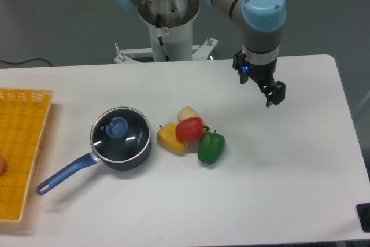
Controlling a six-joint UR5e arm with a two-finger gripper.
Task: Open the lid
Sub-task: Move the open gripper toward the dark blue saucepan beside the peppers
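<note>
The lid (120, 134), round dark glass with a metal rim and a blue knob (118, 126), sits flat on a dark blue saucepan (137, 157) at the table's left-centre. The pan's long blue handle (63, 173) points to the front left. My gripper (267, 91) hangs above the table at the right rear, far to the right of the lid. It is open and holds nothing.
A cluster of toy vegetables lies just right of the pan: a yellow pepper (171, 138), a red pepper (189, 128), a green pepper (211, 147) and a pale piece (188, 113) behind them. A yellow basket (23, 137) stands at the left edge. The robot base (167, 27) is at the rear.
</note>
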